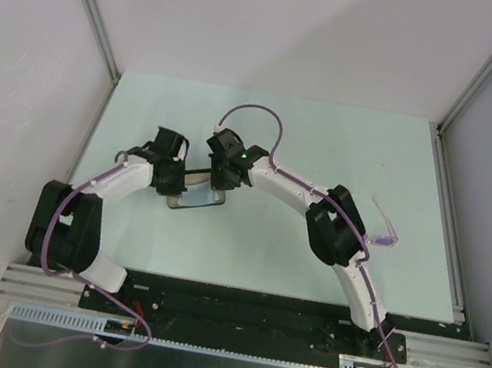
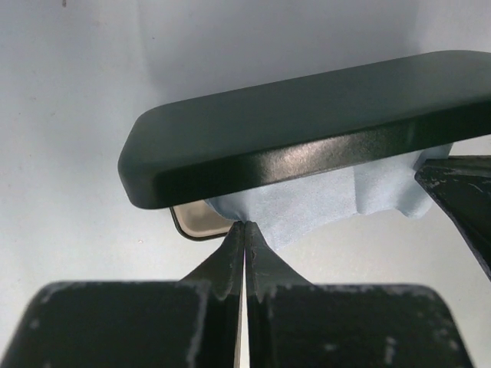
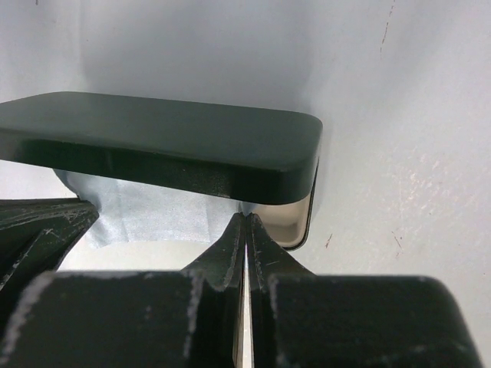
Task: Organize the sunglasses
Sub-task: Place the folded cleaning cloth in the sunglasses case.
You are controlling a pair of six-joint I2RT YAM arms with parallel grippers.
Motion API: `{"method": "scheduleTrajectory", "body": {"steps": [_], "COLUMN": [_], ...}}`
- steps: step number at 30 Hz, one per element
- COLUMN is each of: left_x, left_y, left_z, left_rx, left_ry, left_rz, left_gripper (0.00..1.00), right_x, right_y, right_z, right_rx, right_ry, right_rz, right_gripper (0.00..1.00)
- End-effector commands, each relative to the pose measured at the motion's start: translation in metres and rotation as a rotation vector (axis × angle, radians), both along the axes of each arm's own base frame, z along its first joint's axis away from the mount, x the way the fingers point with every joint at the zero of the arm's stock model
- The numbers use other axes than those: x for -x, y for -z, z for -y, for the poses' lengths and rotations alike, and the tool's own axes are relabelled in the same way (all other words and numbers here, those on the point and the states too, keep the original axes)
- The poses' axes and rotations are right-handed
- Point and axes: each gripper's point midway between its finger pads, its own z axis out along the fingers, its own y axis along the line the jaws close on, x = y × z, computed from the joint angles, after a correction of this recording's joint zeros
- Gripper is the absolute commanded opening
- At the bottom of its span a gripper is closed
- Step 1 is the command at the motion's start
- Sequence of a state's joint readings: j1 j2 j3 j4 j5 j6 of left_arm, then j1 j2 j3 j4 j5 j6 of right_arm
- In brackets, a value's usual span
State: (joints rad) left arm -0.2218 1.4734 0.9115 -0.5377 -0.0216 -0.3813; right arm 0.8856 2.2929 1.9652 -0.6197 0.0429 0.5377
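The sunglasses (image 1: 385,228), thin pink-purple frame, lie on the table at the right, beside my right arm's elbow and far from both grippers. The black case (image 1: 198,197) stands open at the middle, lid (image 2: 307,123) raised over its beige-lined base (image 2: 196,221). The pale blue cloth (image 2: 307,207) hangs out between lid and base. My left gripper (image 2: 244,224) is shut on the cloth's near edge at the case's left end. My right gripper (image 3: 245,216) is shut at the cloth's (image 3: 146,215) other corner, under the lid (image 3: 169,142), by the base (image 3: 295,222).
The pale green table (image 1: 329,141) is fenced by metal posts and grey walls at left, right and back. The right gripper's finger (image 2: 460,192) shows in the left wrist view. The left gripper's finger (image 3: 38,230) shows in the right wrist view.
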Motion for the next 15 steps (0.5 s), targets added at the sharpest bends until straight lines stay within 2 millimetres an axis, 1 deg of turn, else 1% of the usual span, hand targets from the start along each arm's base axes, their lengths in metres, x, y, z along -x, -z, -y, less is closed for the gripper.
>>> {"method": "scheduleTrajectory", "body": {"steps": [1,7,15], "left_x": [-0.013,-0.012,-0.015], "left_y": [-0.006,0.002,0.004], "left_z": [-0.002,-0.004,-0.006], "left_rx": [-0.016,-0.024,-0.037], "left_ry": [0.001,-0.013,-0.027], "left_rz": [0.020,-0.003,-0.008], "left_gripper": [0.00,0.00,0.00], "right_x": [-0.012,-0.014,-0.014], "right_y": [-0.010,-0.005,0.002], "right_z": [-0.002,-0.002,-0.005], "right_rx": [-0.011,-0.007,-0.001], "right_ry": [0.005,0.015,0.011], "right_rz": [0.047,0.054,0.059], "right_gripper": [0.00,0.00,0.00]}}
